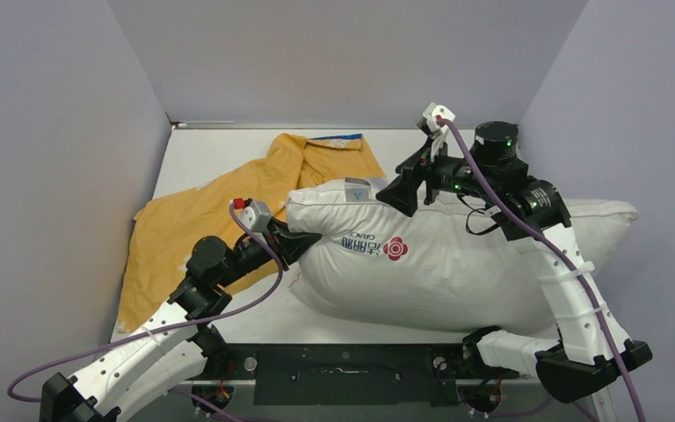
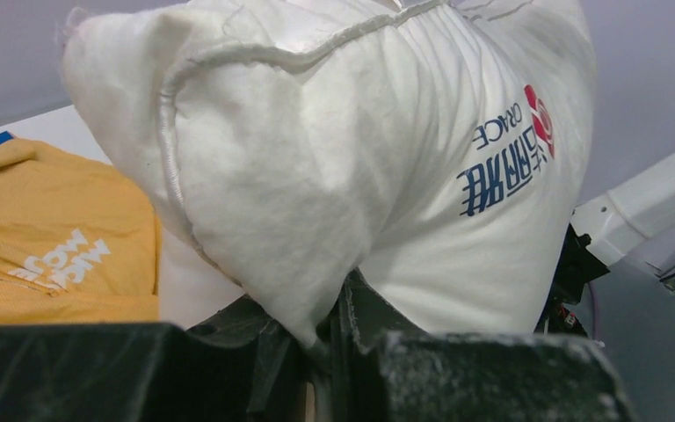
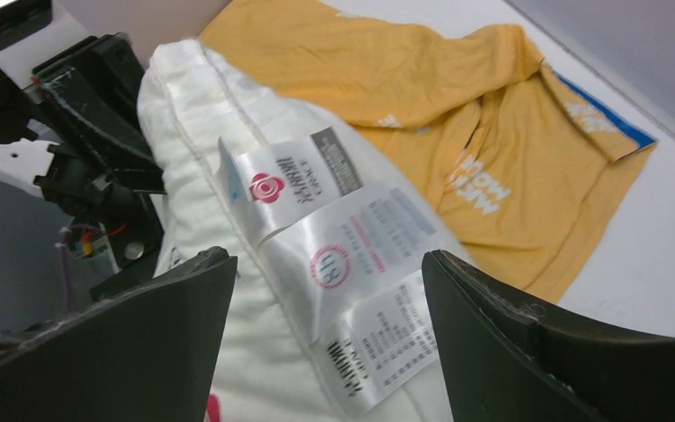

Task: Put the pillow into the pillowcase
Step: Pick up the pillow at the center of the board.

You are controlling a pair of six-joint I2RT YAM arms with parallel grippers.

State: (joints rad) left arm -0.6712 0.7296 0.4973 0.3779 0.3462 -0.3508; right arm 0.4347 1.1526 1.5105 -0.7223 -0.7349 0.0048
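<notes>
The pillow (image 1: 457, 264) lies plump across the middle and right of the counter (image 1: 220, 149). Its blue and red logo (image 1: 373, 246) faces up, and its right end reaches out behind the right arm toward the wall. The pillowcase (image 1: 202, 211) is spread flat and rumpled over the left and back of the counter, orange-yellow side up, with white lettering on it and a strip of blue (image 1: 338, 141) showing at the far edge. The pillow is wholly outside it. The two sit just beside each other at the pillow's left end, though I cannot tell whether the pillow rests on the cloth there. The left claw (image 2: 321, 334) reaches in low from the left and is clamped on the pillow's left corner; a pinch of white fabric below the stitched seam is squeezed between its fingers. The right claw (image 3: 325, 264) hangs over the pillow's far edge with its fingers spread wide apart and nothing between them. The shiny sewn-in labels (image 3: 378, 237) lie directly under the gap. I cannot tell whether its fingertips touch the fabric.
</notes>
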